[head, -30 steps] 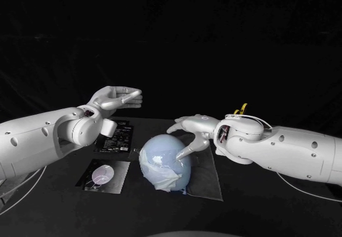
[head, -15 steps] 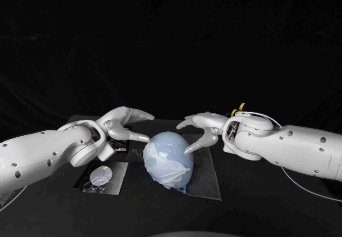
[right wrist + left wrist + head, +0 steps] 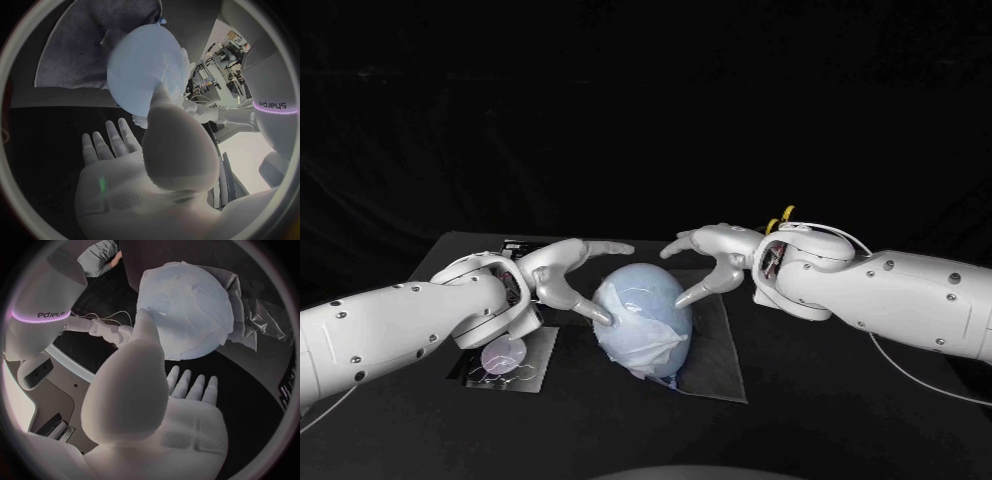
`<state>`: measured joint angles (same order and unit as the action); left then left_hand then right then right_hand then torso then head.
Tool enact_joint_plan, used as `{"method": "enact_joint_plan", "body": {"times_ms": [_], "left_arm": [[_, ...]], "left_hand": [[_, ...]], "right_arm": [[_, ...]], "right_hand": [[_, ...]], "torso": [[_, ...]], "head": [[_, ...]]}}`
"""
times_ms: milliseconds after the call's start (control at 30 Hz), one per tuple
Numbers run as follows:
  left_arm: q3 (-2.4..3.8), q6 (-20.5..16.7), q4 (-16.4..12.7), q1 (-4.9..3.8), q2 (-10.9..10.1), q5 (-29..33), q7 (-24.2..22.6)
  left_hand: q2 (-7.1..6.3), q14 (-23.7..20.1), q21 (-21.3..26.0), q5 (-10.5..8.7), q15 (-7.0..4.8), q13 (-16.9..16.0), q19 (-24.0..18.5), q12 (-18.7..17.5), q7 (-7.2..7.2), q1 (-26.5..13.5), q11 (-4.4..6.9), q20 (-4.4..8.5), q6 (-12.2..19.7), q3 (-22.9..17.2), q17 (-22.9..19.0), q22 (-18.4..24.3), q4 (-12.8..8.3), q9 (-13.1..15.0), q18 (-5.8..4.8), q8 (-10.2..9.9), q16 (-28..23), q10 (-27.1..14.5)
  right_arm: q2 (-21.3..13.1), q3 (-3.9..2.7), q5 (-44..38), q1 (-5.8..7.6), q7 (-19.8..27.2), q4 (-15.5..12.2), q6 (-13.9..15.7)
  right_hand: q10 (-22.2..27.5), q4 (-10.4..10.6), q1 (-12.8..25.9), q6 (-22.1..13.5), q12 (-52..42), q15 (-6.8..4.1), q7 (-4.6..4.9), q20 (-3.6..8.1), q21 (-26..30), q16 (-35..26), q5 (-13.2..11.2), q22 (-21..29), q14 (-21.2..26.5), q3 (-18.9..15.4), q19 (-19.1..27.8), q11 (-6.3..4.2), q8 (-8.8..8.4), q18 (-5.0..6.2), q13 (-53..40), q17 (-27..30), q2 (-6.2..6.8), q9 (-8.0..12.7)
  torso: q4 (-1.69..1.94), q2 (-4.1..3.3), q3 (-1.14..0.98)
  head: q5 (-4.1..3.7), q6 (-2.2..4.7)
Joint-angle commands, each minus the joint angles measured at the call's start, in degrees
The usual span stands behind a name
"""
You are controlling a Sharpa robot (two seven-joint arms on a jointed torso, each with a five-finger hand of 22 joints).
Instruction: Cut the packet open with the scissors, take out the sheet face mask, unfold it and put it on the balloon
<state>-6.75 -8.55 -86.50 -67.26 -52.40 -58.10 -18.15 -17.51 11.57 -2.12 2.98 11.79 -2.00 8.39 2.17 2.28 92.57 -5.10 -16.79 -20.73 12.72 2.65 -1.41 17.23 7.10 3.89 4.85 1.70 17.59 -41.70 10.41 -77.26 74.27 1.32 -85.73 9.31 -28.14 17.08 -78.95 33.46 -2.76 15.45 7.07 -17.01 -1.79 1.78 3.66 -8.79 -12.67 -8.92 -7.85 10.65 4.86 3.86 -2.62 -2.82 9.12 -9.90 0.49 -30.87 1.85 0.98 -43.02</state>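
- Balloon lies mid-table on a grey cloth, between the two hands.
- Mask is draped over the balloon's near left side. In the left wrist view it clings to the balloon with its face holes showing.
- Left hand is at the balloon's left. Its fingers are spread apart and hold nothing, and one tip touches the balloon's side.
- Right hand is at the balloon's far right. Its fingers are also apart and empty, with one long finger laid against the balloon.
- In the wrist views, each hand's thumb tip meets the balloon and the other fingers are splayed.
- Black packet peeks out beyond the left hand.
- Clear sleeve with a pale oval lies near left.
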Motion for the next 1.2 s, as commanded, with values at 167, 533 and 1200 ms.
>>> {"method": "enact_joint_plan", "body": {"times_ms": [167,533,1200], "left_arm": [[0.01,-2.2,0.8,0.09,1.6,-6.0,2.3],[0.02,-4.1,2.4,0.1,3.9,-5.9,4.5],[0.65,-6.6,0.9,-0.69,6.2,3.2,5.1]], "left_hand": [[-0.16,0.4,0.2,0.05,-0.02,-0.1,0.2,-0.1,0.96,0.3,0.14,0.14,-0.3,0.1,0.1,-0.1,0.1,0.2,-0.15,-0.1,0.0,0.3],[0.26,3.9,-0.5,0.1,0.61,-0.5,2.2,0.5,6.27,1.4,-1.41,0.28,-4.1,-0.9,1.0,-0.5,0.1,1.6,0.98,1.4,1.1,4.2],[0.03,8.5,-1.0,0.16,0.75,-0.6,3.4,0.5,12.29,-2.8,-8.01,0.09,-5.5,-0.3,2.2,-0.7,0.1,2.3,3.43,2.3,2.3,8.5]], "right_arm": [[-0.5,0.05,-0.1,-0.03,0.7,-0.1,1.1],[-2.6,0.05,7.0,-0.03,4.9,-2.7,11.3],[-4.5,0.22,14.5,-3.03,-6.4,-9.4,18.3]], "right_hand": [[0.2,0.0,-0.4,0.3,0.2,0.09,0.08,0.06,0.0,-0.1,-0.3,0.0,0.3,-0.5,-0.1,0.2,0.25,-0.34,0.0,0.1,0.69,0.1],[-1.4,0.0,-0.9,-0.4,0.1,-0.22,3.02,0.12,-0.3,0.1,0.1,-0.3,-0.8,-0.2,-0.7,2.29,-0.16,0.03,-0.1,0.0,0.14,0.6],[6.3,0.4,3.2,-13.7,0.8,0.76,10.12,0.12,-0.3,-0.3,0.2,0.0,1.3,-7.9,-1.0,5.61,-2.95,0.3,0.5,0.7,8.45,4.5]], "torso": [[-0.12,0.01,-0.01],[-0.08,-0.02,-0.03],[-0.03,-0.04,-0.04]], "head": [[-0.05,0.09],[-0.63,-0.27],[-1.48,-0.24]]}}
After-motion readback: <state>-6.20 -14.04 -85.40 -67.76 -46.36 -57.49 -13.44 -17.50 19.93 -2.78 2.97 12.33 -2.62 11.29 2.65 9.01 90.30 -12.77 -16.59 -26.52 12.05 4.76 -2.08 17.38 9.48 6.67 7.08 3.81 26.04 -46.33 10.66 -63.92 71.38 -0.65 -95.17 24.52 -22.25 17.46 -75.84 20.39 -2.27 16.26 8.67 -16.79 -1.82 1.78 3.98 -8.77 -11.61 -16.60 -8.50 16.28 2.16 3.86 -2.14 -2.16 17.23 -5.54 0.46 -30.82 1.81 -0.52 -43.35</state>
